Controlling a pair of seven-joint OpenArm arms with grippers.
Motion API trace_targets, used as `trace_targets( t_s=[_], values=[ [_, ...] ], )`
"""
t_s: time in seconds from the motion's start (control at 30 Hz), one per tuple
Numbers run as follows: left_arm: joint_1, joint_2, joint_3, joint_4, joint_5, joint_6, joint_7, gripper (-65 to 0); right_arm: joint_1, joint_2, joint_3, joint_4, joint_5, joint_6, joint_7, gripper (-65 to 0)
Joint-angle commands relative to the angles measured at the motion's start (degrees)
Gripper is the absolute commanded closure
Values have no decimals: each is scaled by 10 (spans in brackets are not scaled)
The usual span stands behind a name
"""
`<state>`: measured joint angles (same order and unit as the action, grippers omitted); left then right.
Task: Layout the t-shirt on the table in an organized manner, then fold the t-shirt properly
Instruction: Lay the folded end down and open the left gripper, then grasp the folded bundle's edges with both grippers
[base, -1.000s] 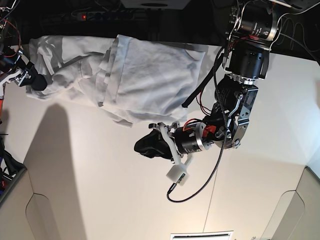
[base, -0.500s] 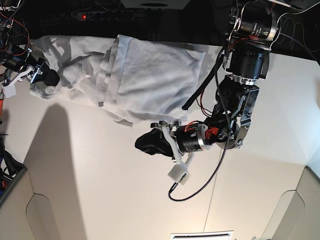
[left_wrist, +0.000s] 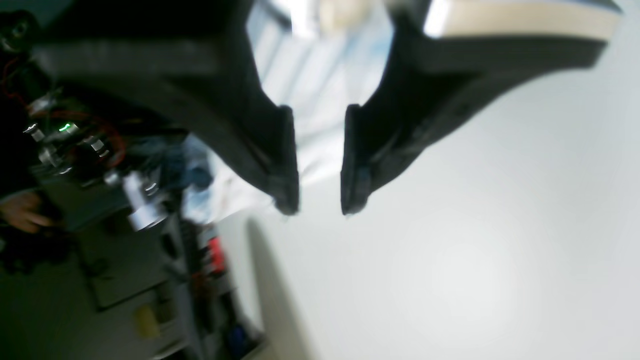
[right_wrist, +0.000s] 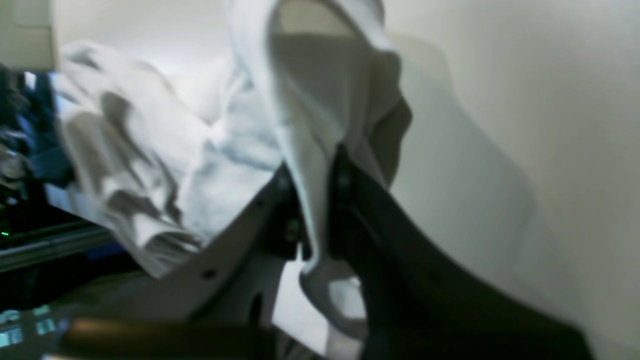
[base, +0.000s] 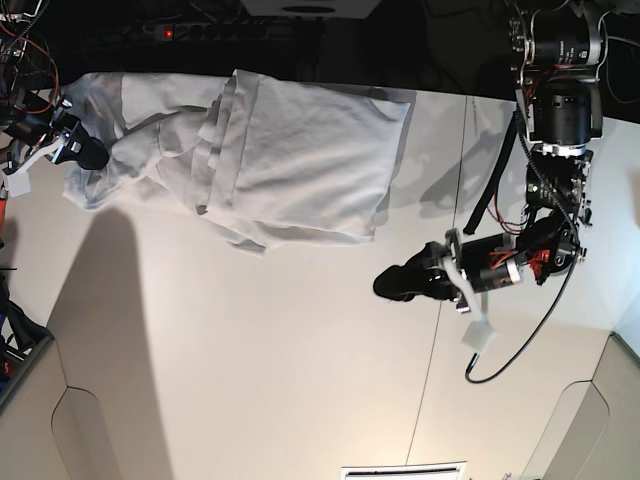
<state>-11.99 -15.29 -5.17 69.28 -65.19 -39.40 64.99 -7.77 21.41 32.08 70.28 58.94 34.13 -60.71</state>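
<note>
Step in hand, as I judge it: folding in the garment's other end, one side being folded over already.

Near side of the desk (base: 250, 380), base view: bare surface, nothing laid out there.

Mid-desk: left pincer (base: 392, 284) hovers over bare desk, well apart from the cloth. In the left wrist view its jaws stand partly apart with only air and desk between them; it holds nothing.

Far side: the t-shirt (base: 290, 150) lies bunched and wrinkled along the far edge of the desk, one portion doubled over itself, some cloth reaching the edge.

Far corner, base view's left: right pincer (base: 80, 150) sits at the end of the shirt. Right wrist view shows the jaws of the right pincer closed on a fold of white fabric, the cloth draped up and over them.

To do this well, judged: keep the right grip firm, bring the held end in over the doubled layer and lay it down flat. Risk: dragging cloth off the far edge.
</note>
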Motion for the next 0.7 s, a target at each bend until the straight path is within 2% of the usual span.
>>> trace_targets(
  t_s=[0.0, 0.1, 0.2, 0.3, 0.47, 0.67],
  values=[
    [2, -13, -1, 9, -15, -6, -4, -110, 6, 11, 3, 15, 20, 2, 9, 0],
    [42, -48, -1, 9, -14, -6, -4, -1, 6, 11, 3, 42, 21, 2, 4, 0],
    [83, -75, -1, 9, -14, -6, -5, 0, 6, 10, 3, 79, 21, 2, 0, 0],
    [116, -85, -1, 9, 0, -6, -5, 0, 6, 3, 3, 126, 21, 2, -14, 0],
    [164, -71, 0, 9, 30, -6, -4, 0, 6, -36, 3, 205, 48, 2, -43, 0],
    [185, -29, 0, 9, 33, -6, -5, 0, 6, -117, 2, 261, 86, 2, -54, 0]
  ],
)
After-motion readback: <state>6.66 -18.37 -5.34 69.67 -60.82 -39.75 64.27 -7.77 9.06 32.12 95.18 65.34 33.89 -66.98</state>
